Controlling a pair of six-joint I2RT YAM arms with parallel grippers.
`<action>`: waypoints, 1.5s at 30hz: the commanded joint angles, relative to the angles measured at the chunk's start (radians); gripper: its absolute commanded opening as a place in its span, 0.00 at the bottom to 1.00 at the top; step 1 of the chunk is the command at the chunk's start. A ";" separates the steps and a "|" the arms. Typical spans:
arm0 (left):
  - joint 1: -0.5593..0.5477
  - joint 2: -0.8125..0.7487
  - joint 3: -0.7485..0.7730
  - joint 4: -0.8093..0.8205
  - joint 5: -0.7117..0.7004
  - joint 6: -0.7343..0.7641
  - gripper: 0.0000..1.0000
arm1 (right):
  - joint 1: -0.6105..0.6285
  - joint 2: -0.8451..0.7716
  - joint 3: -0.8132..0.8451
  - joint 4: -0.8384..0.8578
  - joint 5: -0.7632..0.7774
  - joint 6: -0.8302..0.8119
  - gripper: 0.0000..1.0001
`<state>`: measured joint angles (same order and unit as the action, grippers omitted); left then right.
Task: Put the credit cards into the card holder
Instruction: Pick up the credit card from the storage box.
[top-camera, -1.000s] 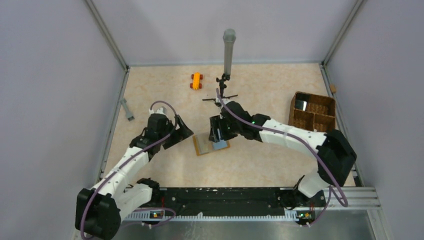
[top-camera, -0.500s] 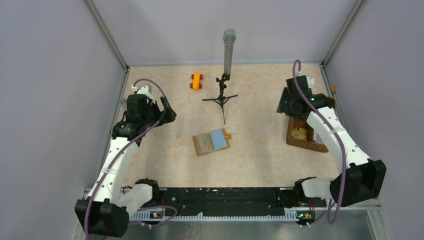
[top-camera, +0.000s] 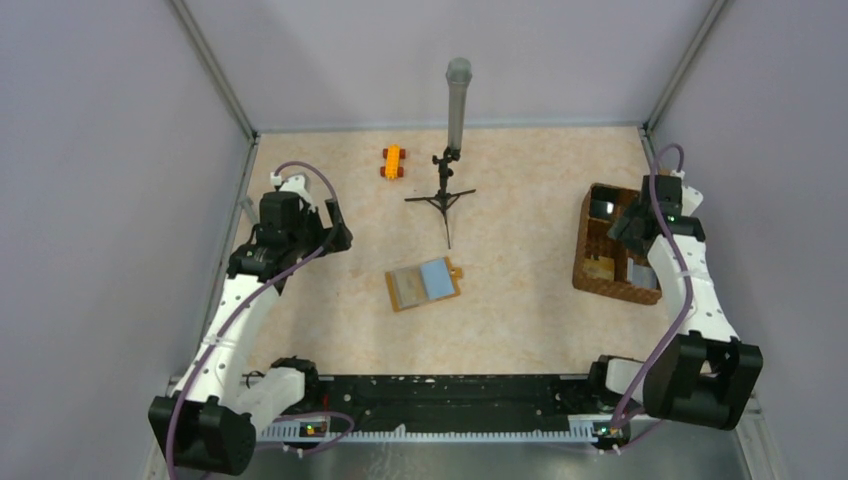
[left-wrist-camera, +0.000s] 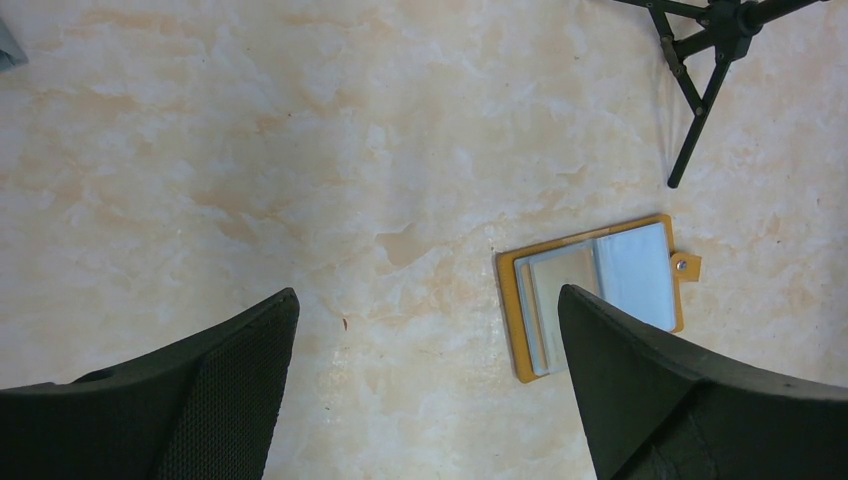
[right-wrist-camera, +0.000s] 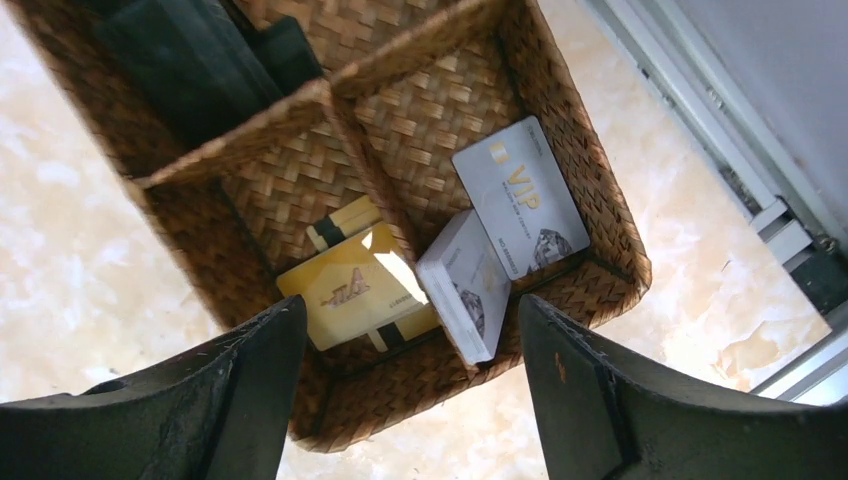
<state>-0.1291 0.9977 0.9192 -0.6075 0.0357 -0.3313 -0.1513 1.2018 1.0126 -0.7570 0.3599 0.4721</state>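
The mustard-orange card holder (top-camera: 402, 290) lies open flat mid-table, and a pale blue credit card (top-camera: 435, 277) rests on its right half. In the left wrist view the holder (left-wrist-camera: 508, 310) shows that blue card (left-wrist-camera: 635, 275) and a silvery-grey card (left-wrist-camera: 524, 320) under a tan one in its left half. My left gripper (top-camera: 338, 232) hangs open, left of the holder and apart from it, with nothing between its fingers (left-wrist-camera: 428, 300). My right gripper (right-wrist-camera: 412, 305) is open above the wicker basket (right-wrist-camera: 430, 375), where a silver VIP card (right-wrist-camera: 520, 195), a white-grey card (right-wrist-camera: 465, 285) and a gold card (right-wrist-camera: 350, 290) lie.
The brown wicker basket (top-camera: 580, 255) stands at the right edge, with dark items (right-wrist-camera: 190, 60) in one compartment. A small black tripod (top-camera: 447, 195) with a grey cylinder (top-camera: 457, 100) stands at the back centre. An orange toy car (top-camera: 393, 161) sits beside the tripod.
The right arm left the card holder, where the blue card now lies, swung right over the basket and opened wider. The left arm drew back to the left.
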 joint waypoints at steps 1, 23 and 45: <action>-0.007 -0.008 -0.014 0.009 -0.009 0.021 0.99 | -0.075 0.000 -0.063 0.118 -0.131 -0.013 0.76; -0.007 -0.036 -0.029 0.014 0.001 0.025 0.99 | -0.088 0.062 -0.168 0.193 -0.308 -0.090 0.75; -0.008 -0.042 -0.042 0.023 0.011 0.025 0.99 | -0.088 -0.015 -0.119 0.115 -0.292 -0.093 0.70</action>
<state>-0.1329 0.9771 0.8852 -0.6071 0.0364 -0.3180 -0.2321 1.2285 0.8459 -0.6315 0.0765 0.3847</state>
